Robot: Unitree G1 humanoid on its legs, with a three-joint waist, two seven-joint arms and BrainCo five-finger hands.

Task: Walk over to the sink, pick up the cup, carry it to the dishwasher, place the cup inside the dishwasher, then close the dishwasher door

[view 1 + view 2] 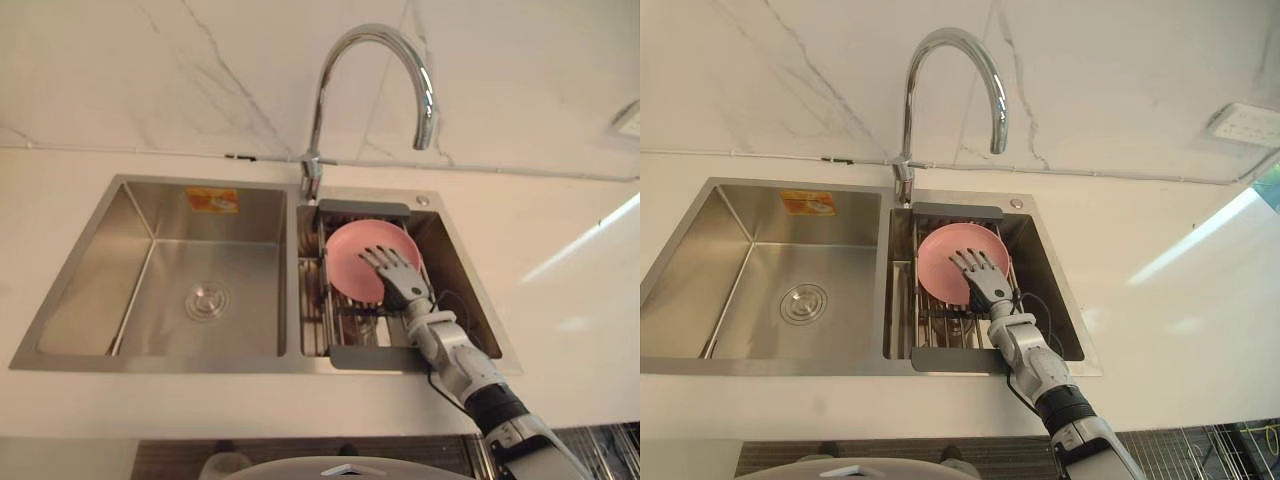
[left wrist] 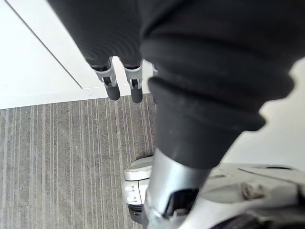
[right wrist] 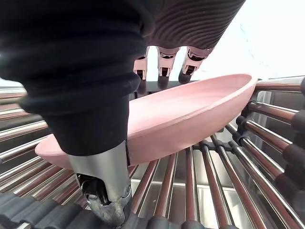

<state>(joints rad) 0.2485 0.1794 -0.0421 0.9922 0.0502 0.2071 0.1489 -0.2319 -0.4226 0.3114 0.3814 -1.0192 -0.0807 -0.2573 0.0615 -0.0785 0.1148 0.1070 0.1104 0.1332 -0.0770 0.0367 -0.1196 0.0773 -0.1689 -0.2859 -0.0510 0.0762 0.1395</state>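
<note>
We see the right hand (image 1: 398, 272) reaching into the right basin of the sink (image 1: 150, 215), over a pink dish (image 1: 350, 255) that sits tilted on the bars of a grey-framed rack (image 1: 955, 210). The dish is shallow, more plate than cup. From the head, the hand covers the near part of the dish, and its straight, spread fingers lie across the pink face. The thumb is hidden there.

The right wrist view fills that in. The fingers stretch over the dish to about its middle. The thumb runs down past the near rim toward the rack bars, with its tip out of sight below. We cannot tell whether the thumb touches the dish. Nothing is curled round it, so we read the hand as spread and not grasping.

The faucet (image 1: 372, 40) arches above the divider between the basins, and the pale tabletop (image 1: 560, 280) surrounds the sink.

The left hand (image 2: 112, 81) shows in its own wrist view, hanging over a grey striped floor (image 2: 57, 157). Its fingers are relaxed and hold nothing.
</note>
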